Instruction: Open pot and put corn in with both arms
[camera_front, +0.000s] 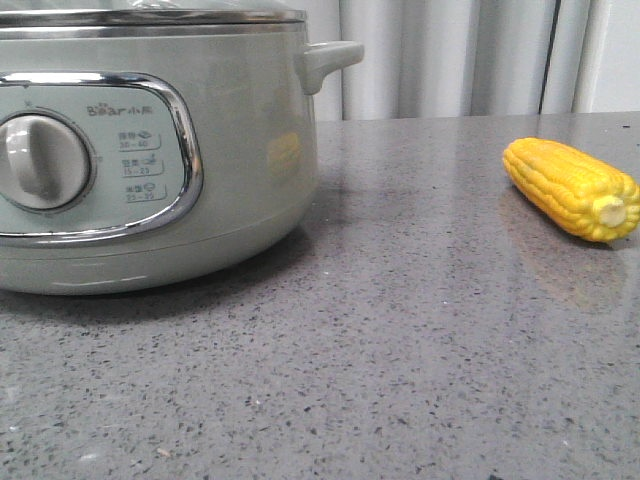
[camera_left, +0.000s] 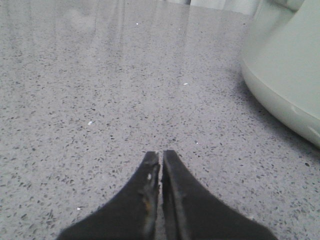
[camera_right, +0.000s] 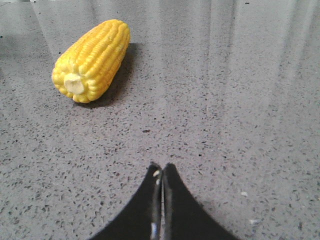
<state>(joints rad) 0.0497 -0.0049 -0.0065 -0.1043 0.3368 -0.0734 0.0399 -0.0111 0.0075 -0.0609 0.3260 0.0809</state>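
The pale sage-green pot (camera_front: 240, 150) fills the left of the front view, with its chrome-framed panel, beige dial (camera_front: 40, 160), side handle (camera_front: 330, 60) and a lid on its steel rim. Its wall also shows in the left wrist view (camera_left: 285, 70). The yellow corn (camera_front: 570, 188) lies on the counter at the right, stub end toward the camera; it also shows in the right wrist view (camera_right: 92, 60). My left gripper (camera_left: 161, 152) is shut and empty, low over the counter beside the pot. My right gripper (camera_right: 162, 166) is shut and empty, short of the corn. Neither gripper shows in the front view.
A grey speckled stone counter (camera_front: 400, 330) carries everything. Pale curtains (camera_front: 450, 55) hang behind the counter's far edge.
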